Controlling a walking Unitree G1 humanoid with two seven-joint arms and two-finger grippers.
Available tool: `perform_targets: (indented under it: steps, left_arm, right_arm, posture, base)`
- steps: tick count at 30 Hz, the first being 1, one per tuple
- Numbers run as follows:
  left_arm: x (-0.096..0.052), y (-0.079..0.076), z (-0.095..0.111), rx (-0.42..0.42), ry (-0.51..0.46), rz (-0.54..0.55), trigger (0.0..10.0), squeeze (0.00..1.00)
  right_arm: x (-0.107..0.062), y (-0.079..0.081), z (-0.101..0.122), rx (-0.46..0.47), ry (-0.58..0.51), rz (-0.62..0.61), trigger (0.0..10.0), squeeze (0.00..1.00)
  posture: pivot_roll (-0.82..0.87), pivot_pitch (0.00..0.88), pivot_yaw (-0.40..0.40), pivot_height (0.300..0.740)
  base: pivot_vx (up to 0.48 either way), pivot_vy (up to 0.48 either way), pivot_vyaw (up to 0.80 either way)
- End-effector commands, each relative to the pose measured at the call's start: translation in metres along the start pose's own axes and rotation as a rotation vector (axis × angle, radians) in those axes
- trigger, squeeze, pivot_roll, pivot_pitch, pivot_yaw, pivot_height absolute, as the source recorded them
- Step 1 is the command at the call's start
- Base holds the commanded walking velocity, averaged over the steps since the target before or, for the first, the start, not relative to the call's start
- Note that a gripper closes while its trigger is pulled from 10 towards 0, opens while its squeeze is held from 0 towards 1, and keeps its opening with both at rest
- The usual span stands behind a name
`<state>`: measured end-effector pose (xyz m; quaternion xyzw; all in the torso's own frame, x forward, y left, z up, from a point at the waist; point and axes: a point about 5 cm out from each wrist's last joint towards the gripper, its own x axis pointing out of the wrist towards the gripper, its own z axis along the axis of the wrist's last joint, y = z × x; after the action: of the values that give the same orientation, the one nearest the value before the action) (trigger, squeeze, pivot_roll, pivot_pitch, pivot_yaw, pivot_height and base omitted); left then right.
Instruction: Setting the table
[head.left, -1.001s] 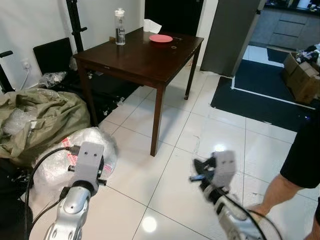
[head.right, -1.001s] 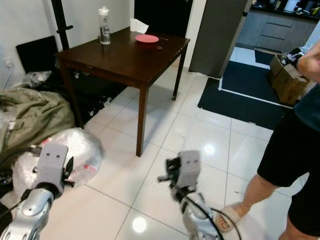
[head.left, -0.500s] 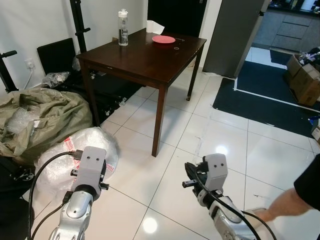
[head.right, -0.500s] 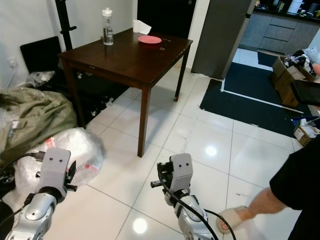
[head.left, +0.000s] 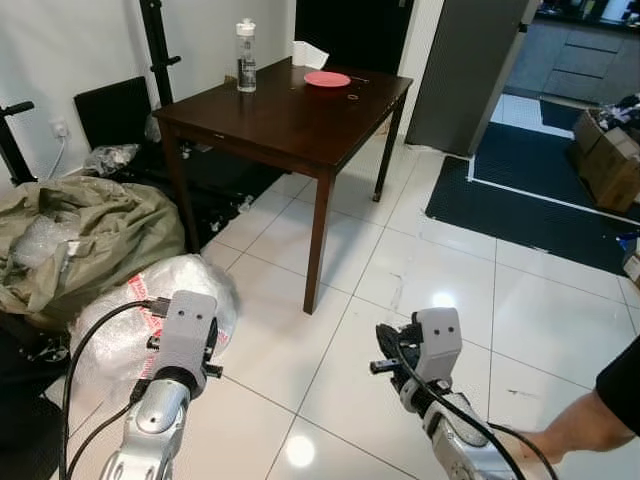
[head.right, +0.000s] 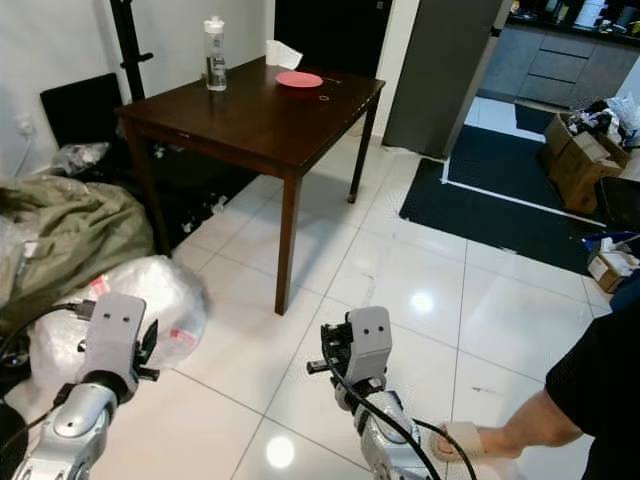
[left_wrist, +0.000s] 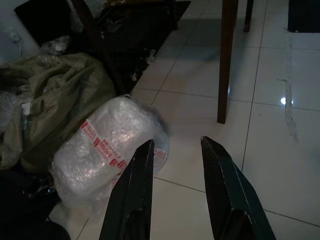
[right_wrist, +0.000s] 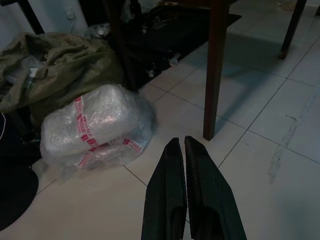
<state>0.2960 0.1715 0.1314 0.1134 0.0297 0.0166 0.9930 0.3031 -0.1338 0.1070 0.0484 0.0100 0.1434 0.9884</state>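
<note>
The robot is standing on the white tiled floor, well apart from the dark wooden counter (head.left: 290, 115), so the setting of the table is looking hardly begun. On the counter a pink plate (head.left: 327, 78) is lying near the far edge, a clear water bottle (head.left: 246, 57) is standing upright at the far left corner, and a white tissue (head.left: 308, 53) is sitting at the back, between bottle and plate. A small ring-like thing is lying near the plate, too small to identify. No cutlery or glass is showing, so I judge most of the work is left.

The left end effector (left_wrist: 175, 152) is hanging low over the tiles with its two black fingers apart and holding nothing. The right end effector (right_wrist: 180, 145) is hanging with its fingers together, also empty.

Between the robot and the counter's left side a bubble-wrap bundle (head.left: 150, 305) with red fragile tape is lying on the floor, beside an olive green bag (head.left: 85, 235). A person's leg (head.right: 520, 435) in a sandal is standing close on the right. A dark mat (head.left: 540, 205) and cardboard boxes (head.left: 605, 150) are lying further to the right. The path straight ahead to the counter's near corner seems free.
</note>
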Motion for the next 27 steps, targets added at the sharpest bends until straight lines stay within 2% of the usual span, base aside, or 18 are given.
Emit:
perform_targets:
  steps: [1, 21, 27]
  left_arm:
    - [0.0003, -0.0036, -0.0050, 0.004, 0.017, -0.018, 10.0, 0.00]
    - [0.0005, -0.0053, -0.0066, 0.004, 0.021, -0.026, 10.0, 0.00]
    - [0.0007, -0.0055, -0.0067, 0.004, 0.022, -0.028, 10.0, 0.00]
  right_arm:
    - [-0.0018, -0.0022, -0.0048, 0.005, 0.012, -0.016, 10.0, 0.00]
    - [-0.0022, -0.0048, -0.0045, 0.016, 0.012, -0.028, 10.0, 0.00]
    - [-0.0022, -0.0058, -0.0043, 0.004, 0.010, -0.035, 10.0, 0.00]
  posture:
    - [0.10, 0.037, 0.018, 0.740]
    - [0.10, 0.044, 0.015, 0.740]
    - [0.10, 0.044, 0.015, 0.740]
  base:
    - [0.000, 0.000, 0.00]
    - [0.000, 0.000, -0.76]
    - [0.000, 0.000, -0.27]
